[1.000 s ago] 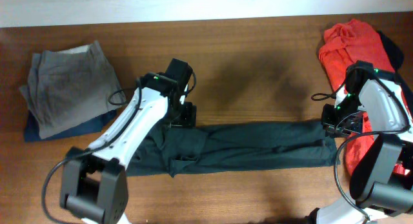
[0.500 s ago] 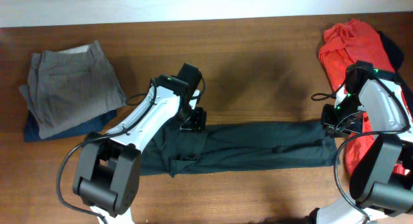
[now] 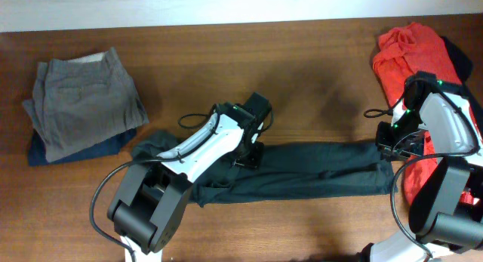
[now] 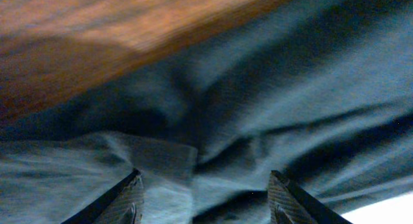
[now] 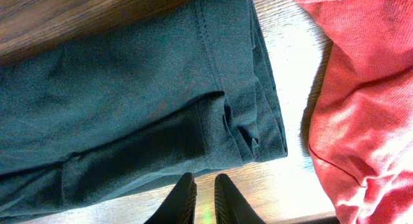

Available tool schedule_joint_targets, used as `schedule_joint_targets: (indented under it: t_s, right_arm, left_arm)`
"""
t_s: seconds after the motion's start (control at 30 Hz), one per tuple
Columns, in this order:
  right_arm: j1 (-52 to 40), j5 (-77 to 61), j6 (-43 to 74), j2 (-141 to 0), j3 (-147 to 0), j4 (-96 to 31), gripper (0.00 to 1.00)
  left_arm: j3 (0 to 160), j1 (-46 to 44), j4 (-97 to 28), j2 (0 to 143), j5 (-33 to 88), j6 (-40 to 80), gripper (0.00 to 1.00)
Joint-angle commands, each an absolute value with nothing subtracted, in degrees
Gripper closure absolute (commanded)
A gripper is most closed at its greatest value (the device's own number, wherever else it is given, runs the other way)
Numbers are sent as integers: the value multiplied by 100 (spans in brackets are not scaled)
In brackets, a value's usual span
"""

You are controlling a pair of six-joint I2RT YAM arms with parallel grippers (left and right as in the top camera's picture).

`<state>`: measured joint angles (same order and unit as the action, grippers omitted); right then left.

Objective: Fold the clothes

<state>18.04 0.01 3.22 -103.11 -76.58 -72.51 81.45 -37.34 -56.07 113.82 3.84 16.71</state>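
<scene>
Dark green trousers (image 3: 317,171) lie stretched flat across the front of the table, waist at the left, leg hems at the right. My left gripper (image 3: 249,152) is low over the upper part of the trousers. In the left wrist view its fingers (image 4: 206,198) are spread wide over the wrinkled cloth (image 4: 258,108), open. My right gripper (image 3: 392,145) is at the hem end. In the right wrist view its fingers (image 5: 204,195) are closed together over bare wood, just in front of the hems (image 5: 129,101), holding nothing.
A folded pile of grey trousers (image 3: 79,100) on a dark blue garment (image 3: 75,150) sits at the back left. A crumpled red garment (image 3: 411,50) lies at the right edge, close to the right arm, and shows in the right wrist view (image 5: 361,88).
My left gripper has moved right along the trousers, from the waist area toward the middle. The waist end is still partly hidden by the left arm. The right arm has not moved.
</scene>
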Motion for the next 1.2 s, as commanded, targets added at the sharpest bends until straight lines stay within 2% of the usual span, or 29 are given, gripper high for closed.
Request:
schedule_joint_targets:
  t_s: [0.0,0.33,0.5,0.53,0.73,0.8,0.97,1.17]
  right_arm:
    - [1839,67,370,-10237,-7616,-7244,84]
    - [1839,67,370,-10237,-7616,-7260,84]
    - [1839,67,370,-10237,-7616,-7260,84]
    - [1839,67,370,-10237,-7616,-7260,84]
    - [1839,67,370,-10237,-7616,-7255,84]
    - [1839,67,370,-10237,-7616,-7255,84]
    - [1839,67,370,-10237,-7616,-7249,84]
    - [1839,67,370,-10237,-7616,-7234,84]
  left_arm:
    - [8243,-3734,-5631,11454,-257,1647,39]
    - [8173,-3734,-5734,11653,-543,1649,39]
    - [8171,-3734,-5747,11751,-545,1647,55]
    - [8173,-3734,-5752,11754,-545,1647,61]
    - [8381,-3656,-5990,11740,-648,1645,85]
    - [8602,-3568,-6233,11723,-812,1647,99]
    - [9264,-3223,-6748,11583,-1308,1647,99]
    - [9953,-2270,-7238,10995,-1651,1647,99]
